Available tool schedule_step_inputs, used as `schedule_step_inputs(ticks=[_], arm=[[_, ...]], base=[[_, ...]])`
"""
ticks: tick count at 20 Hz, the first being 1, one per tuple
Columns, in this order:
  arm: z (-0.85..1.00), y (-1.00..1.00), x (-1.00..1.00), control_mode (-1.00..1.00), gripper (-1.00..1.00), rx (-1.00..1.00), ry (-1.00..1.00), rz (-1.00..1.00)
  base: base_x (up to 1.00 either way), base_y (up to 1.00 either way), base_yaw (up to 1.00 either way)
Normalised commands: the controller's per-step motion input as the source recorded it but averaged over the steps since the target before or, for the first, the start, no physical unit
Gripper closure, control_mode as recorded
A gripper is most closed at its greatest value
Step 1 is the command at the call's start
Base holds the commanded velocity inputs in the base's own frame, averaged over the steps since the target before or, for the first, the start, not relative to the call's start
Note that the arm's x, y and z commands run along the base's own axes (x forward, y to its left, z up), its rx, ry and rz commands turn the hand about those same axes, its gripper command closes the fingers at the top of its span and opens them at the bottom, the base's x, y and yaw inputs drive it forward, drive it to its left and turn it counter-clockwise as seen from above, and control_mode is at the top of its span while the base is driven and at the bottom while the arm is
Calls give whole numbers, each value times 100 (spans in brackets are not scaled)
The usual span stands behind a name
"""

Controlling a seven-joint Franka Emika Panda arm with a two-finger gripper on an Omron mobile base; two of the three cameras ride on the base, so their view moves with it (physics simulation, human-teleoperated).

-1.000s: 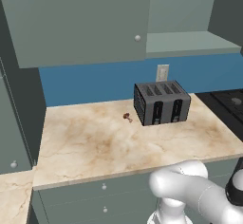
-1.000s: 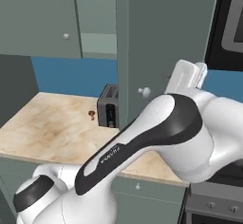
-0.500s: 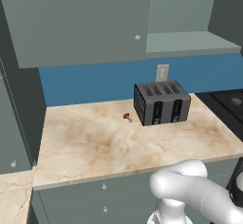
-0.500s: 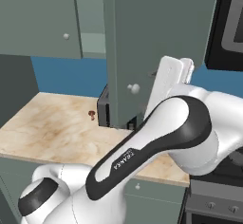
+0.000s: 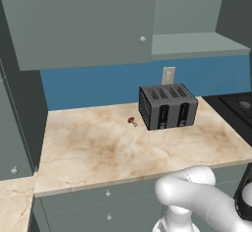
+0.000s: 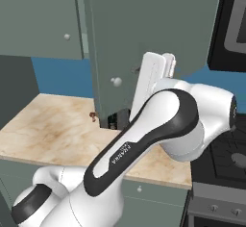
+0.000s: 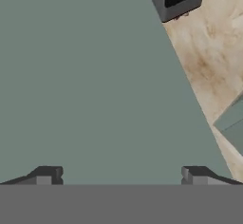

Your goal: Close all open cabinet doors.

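Pincer [image 7: 121, 175] spread wide, empty, tips low in the hand view, facing the broad grey-green panel of the open cabinet door [image 6: 149, 33] at close range. Mid-push, judging by the stance: swinging that door shut. Hangs upper centre of the right base frame, long axis vertical, swung out from the wall cabinet toward the camera, knob [image 6: 115, 81] near its lower left corner. Next: steady pressing on the flat face until flush. Toaster [image 5: 168, 106] on the counter [image 5: 98, 147] beneath.

Toaster [image 6: 114, 120] mostly hidden behind the open cabinet door [image 6: 149, 33], door cut off by the top edge, small brown item [image 5: 132, 121] too small to identify
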Motion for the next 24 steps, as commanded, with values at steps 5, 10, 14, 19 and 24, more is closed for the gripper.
schedule_step_inputs(ticks=[5, 10, 14, 19, 24], arm=[[0, 45, 32, -100, -100, 0, 0, 4], [0, 42, 36, -100, -100, 0, 0, 3], [0, 40, 36, -100, -100, 1, 0, 3], [0, 39, 39, -100, -100, 0, -3, 1], [0, 37, 43, -100, -100, 0, -2, 0]], base=[[0, 0, 0], [0, 0, 0], [0, 0, 0], [0, 0, 0], [0, 0, 0]])
